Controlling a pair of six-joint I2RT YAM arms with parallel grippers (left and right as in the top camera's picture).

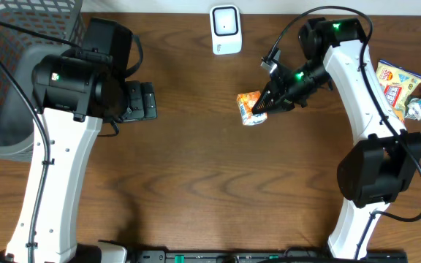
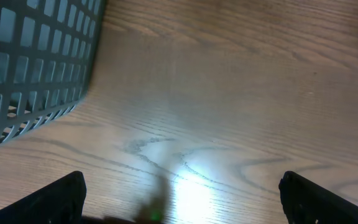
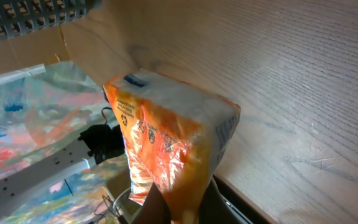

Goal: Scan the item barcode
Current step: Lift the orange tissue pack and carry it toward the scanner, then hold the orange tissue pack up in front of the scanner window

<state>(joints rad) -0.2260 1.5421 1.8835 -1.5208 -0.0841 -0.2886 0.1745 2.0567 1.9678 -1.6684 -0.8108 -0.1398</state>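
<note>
Surface (image 1: 196,190) closest to me is carrying only the two arm bases, so I am looking further out. Midway across, the left fingers (image 1: 148,100) are hanging spread wide and grasping nothing, pointing at plain wood near the grey mesh basket (image 1: 13,51). Roughly level with them, the right fingers (image 1: 264,107) are clenching tight on one end of an orange snack packet (image 1: 249,107), which is sitting over the middle of the surface. It is hanging well above the wood. Beyond it, by the far edge, the white barcode scanner (image 1: 225,30) is standing well apart from the packet. Off to the right, more snack packets (image 1: 397,79) are lying in a small pile. I am judging the pickup as done and the scan as not yet done: the packet is needing to travel up to the scanner with its code facing it, and I am not making out which face is carrying that code.
</note>
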